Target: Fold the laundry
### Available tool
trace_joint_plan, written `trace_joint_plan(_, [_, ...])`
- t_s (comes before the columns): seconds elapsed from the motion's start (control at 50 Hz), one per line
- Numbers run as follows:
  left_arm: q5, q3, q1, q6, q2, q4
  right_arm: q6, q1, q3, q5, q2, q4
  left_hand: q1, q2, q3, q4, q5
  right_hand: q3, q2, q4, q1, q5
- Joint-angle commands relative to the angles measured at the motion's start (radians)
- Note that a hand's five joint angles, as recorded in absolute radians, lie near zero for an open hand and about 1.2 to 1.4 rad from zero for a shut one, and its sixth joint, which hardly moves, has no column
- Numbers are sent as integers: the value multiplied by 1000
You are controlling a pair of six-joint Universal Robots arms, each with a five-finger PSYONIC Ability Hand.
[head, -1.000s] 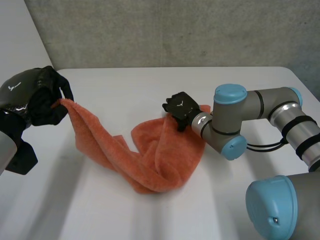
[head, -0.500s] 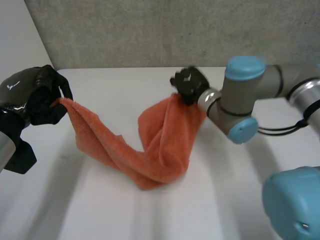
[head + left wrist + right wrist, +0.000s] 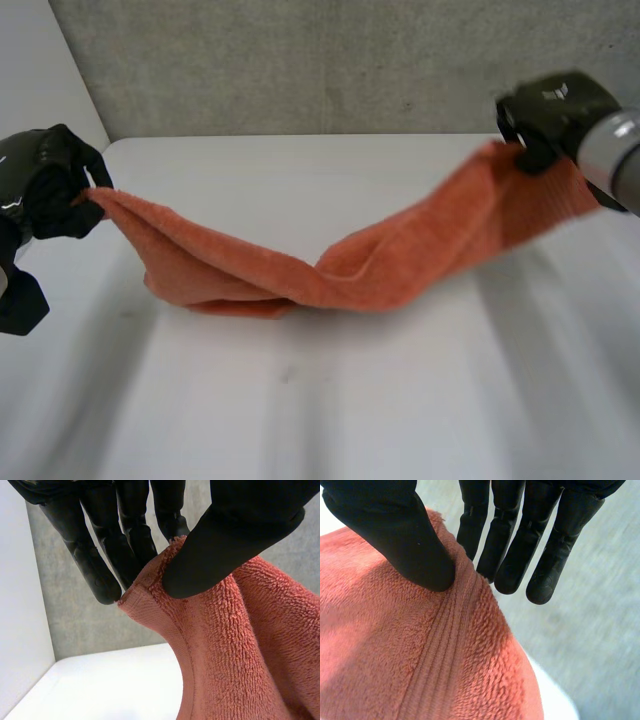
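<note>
1 orange towel (image 3: 330, 275) is strung across the white table (image 3: 300, 400). The left hand (image 3: 45, 190) pinches a corner of it between thumb and fingers, off the table's left edge. The right hand (image 3: 545, 115) pinches the hemmed opposite end the same way, raised above the far right corner. The towel's middle sags, and its twisted part rests on the table nearer the left edge. This looks to me like the spreading-out step. Next the 2 ends want drawing apart to clear the twist, then the towel laid flat for folding.

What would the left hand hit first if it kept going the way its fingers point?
Beyond the orange towel it pinches, the left hand seems aimed at the grey wall; depth is unclear.
</note>
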Motion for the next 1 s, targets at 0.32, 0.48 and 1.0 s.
trace_joint_plan(0.32, [50,258,-68,190,-521,33,-263,-46,80,-23,95,-82,208,180,182,178,189,213,219,207,450,254])
trace_joint_plan(0.48, [9,680,-77,196,-591,214,107,-40,-164,94,114,-510,208,180,182,178,189,213,219,207,450,254])
trace_joint_plan(1.0, [-66,95,-60,208,-545,535,237,-157,481,-122,13,-730,208,180,182,178,189,213,219,207,450,254])
